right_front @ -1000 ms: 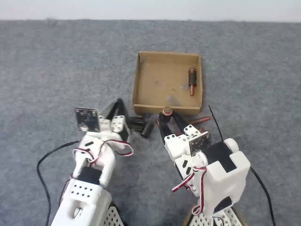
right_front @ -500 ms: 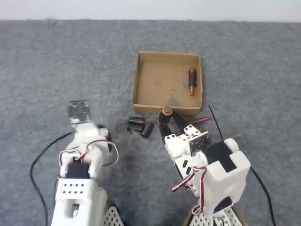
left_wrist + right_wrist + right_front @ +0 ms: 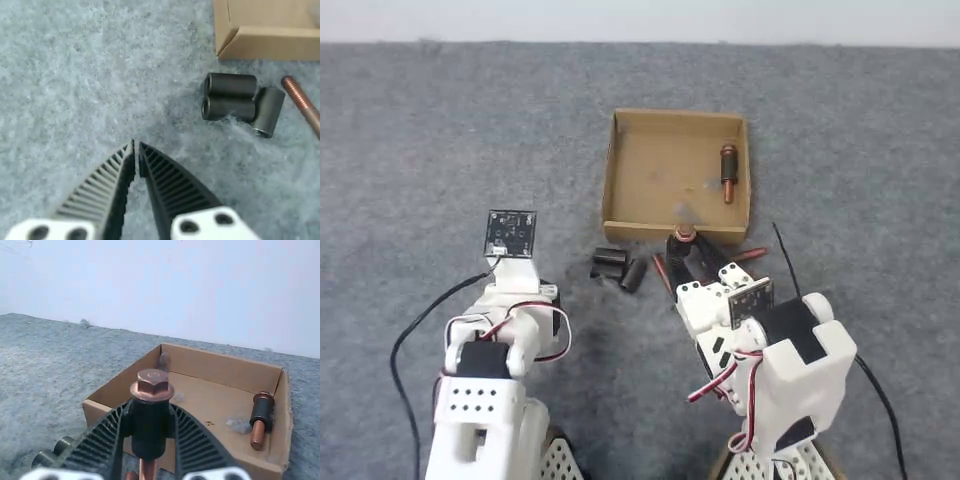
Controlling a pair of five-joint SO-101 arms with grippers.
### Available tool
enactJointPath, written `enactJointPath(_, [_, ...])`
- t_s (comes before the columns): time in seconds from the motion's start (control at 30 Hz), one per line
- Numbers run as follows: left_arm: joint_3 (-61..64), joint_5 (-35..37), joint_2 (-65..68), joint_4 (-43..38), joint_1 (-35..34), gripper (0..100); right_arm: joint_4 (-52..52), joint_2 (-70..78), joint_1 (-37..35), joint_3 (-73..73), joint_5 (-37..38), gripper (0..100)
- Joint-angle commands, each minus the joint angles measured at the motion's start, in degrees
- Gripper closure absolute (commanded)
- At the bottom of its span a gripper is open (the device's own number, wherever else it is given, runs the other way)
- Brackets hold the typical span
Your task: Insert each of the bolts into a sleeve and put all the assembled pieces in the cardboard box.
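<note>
Grey carpet [image 3: 440, 150] covers the whole work surface, and a white wall [image 3: 200, 285] rises behind it. An open cardboard box [image 3: 620, 170] sits at the middle of the far side. Inside it, along its right wall, lies a finished piece [image 3: 728, 172]: a copper bolt pushed through a black sleeve. The right gripper [image 3: 682, 252] is just at the near wall of the box. Its fingers are clamped on a held sleeve [image 3: 149, 427], which stands upright with a held bolt [image 3: 151, 384] through it, the six-sided head on top. Three loose sleeves [image 3: 231, 96] lie together on the carpet near the box's near left corner. Two rest side by side and touching, and the third lies against their ends. A bare bolt [image 3: 302, 105] lies just beside them. A second bare bolt [image 3: 748, 255] lies on the other side of the right gripper, close to the box. The left gripper [image 3: 136, 146] hangs over bare carpet, apart from the loose sleeves, with its toothed fingers drawn together to a thin slit and holding nothing.
</note>
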Motion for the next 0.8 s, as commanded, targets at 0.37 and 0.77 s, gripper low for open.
enactJointPath(0.37, [6.73,-0.44,-35.96,8.18,0.35,99,-1.71,-1.19,0.66,-2.29,-0.09,99.2])
enactJointPath(0.77, [10.86,-0.44,-34.73,4.31,0.44,99,-3.03,-1.19,1.71,-2.81,-0.09,99.2])
